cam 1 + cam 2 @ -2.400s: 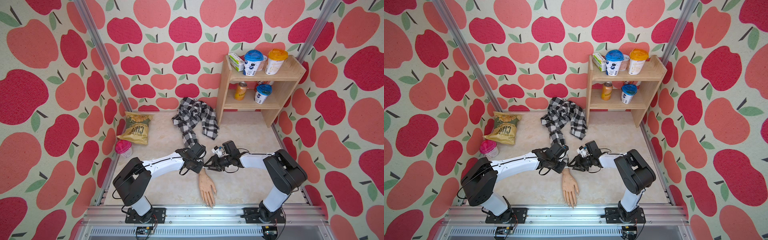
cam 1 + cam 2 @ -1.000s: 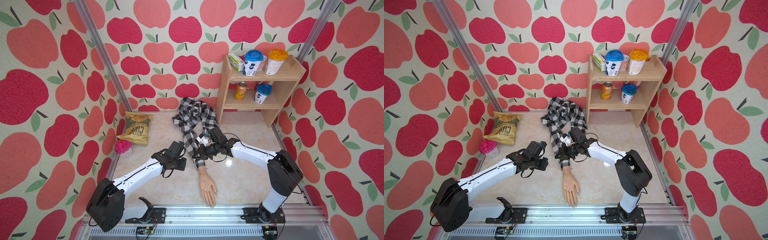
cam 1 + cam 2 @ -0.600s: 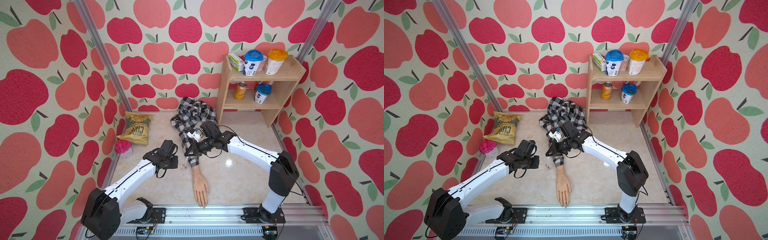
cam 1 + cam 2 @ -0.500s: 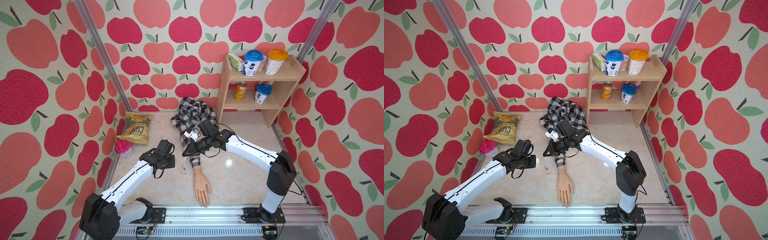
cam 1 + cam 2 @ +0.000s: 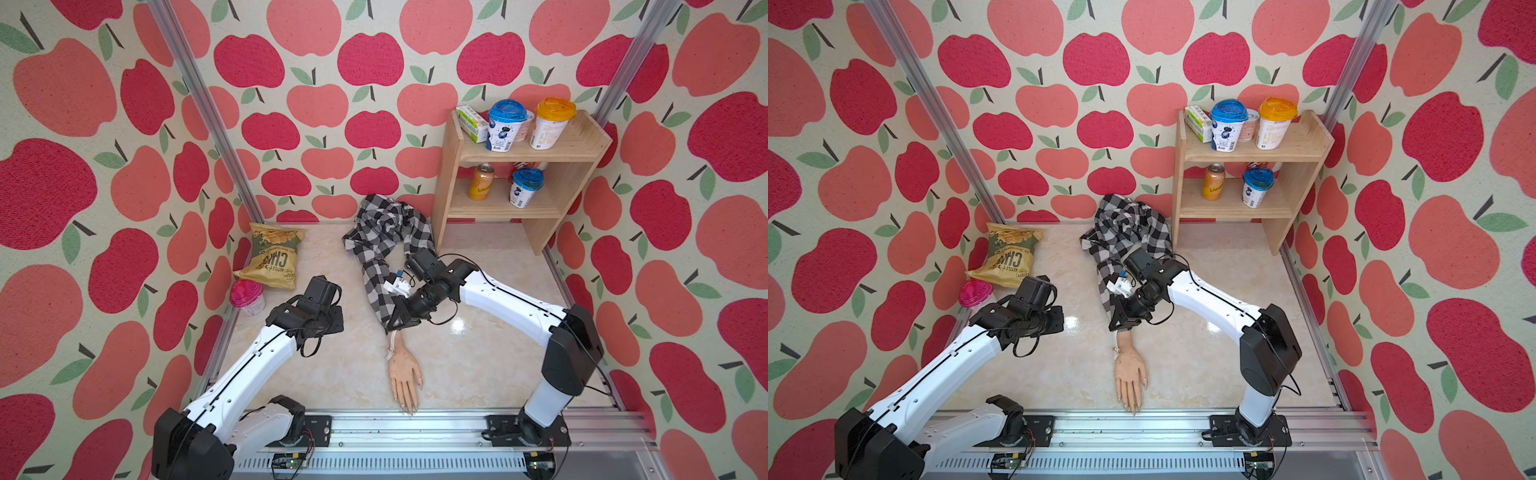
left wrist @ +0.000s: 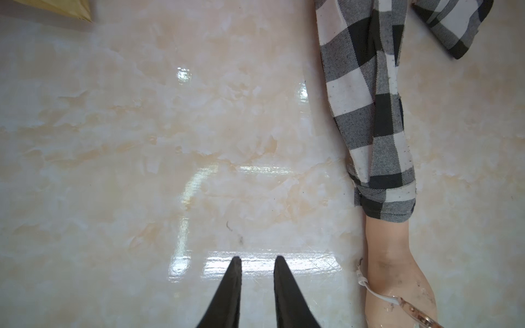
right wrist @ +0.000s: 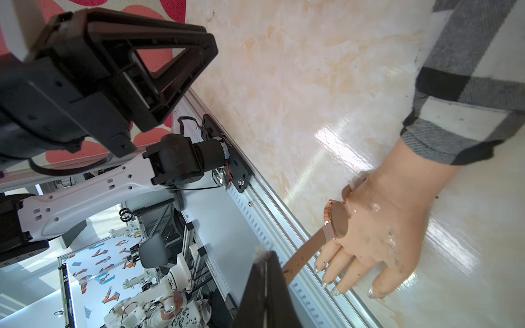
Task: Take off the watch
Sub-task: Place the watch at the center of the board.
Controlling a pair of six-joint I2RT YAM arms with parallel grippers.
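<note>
Hovering over bare bench point(image 6: 142, 142), my left gripper point(image 6: 258, 259) has a narrow gap between its two dark fingers and nothing in it. In both top views it sits left of centre in the frame, well apart from the hand point(image 5: 402, 368) that lies palm down at lower centre, fingertips at the front rail point(image 5: 457, 419). My right gripper point(image 7: 265, 255) is pressed fully shut, its fingers meeting in a thin seam with a bit of pale fluff at the tip. In the top views it hangs over the cuff of the checked sleeve point(image 5: 380, 286), just above the bare wrist in the frame. The watch point(image 7: 338, 220) is at the hand's edge just past the wrist, on the frame-left side in the top views point(image 5: 390, 353), its round rose-gold case hanging in the air by its strap from my right gripper. One short part of the strap point(image 7: 308, 252) curls toward the wrist. The longer part runs up from the case to my shut right fingertips, which hold it. No strap passes under the wrist. A chip bag point(image 5: 272, 257) and a pink-lidded cup point(image 5: 247, 293) sit at the frame's left, and a wooden shelf point(image 5: 453, 187) stands at upper right.
</note>
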